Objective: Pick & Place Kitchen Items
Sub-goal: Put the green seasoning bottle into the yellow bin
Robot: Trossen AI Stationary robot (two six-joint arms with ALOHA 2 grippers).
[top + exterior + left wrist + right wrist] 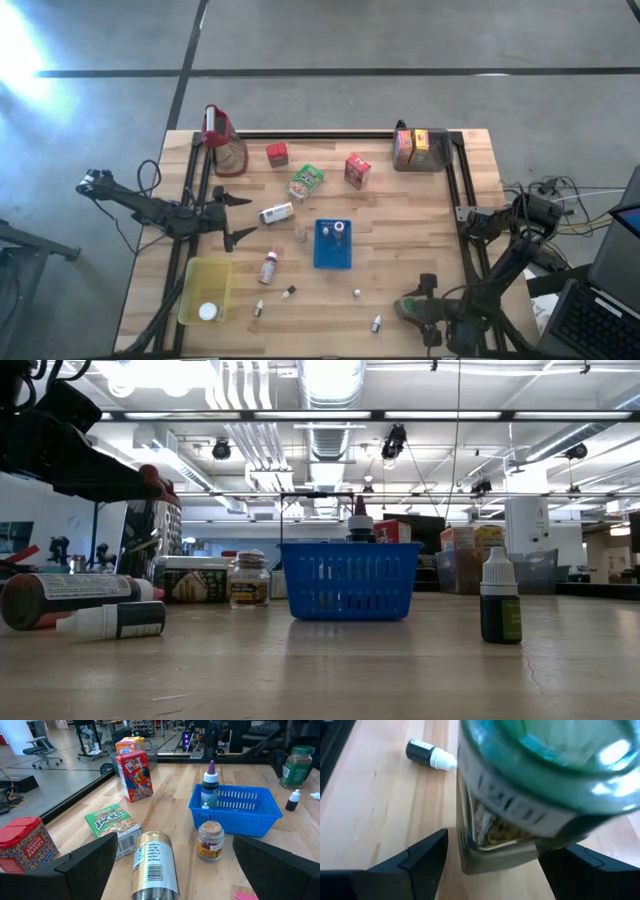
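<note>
Right gripper (pixel 492 857), fingers spread around a green-lidded glass spice jar (pixel 530 795), not clamped, well right and toward the front of the blue perforated plastic basket (pixel 332 246). Left gripper (pixel 232 215) open, left of the basket, facing a lying metal can (pixel 154 865). Cartons and small dropper bottles scattered on the wood plank table (pixel 400 210); concrete floor beyond.

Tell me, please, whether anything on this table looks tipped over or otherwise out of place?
Several items lie on their sides: the silver-labelled can near the left claw, the red-capped bottle by the yellow bin, and small dropper bottles along the front edge. The green-lidded jar sits between the right claw's fingers. Nothing looks spilled.
</note>
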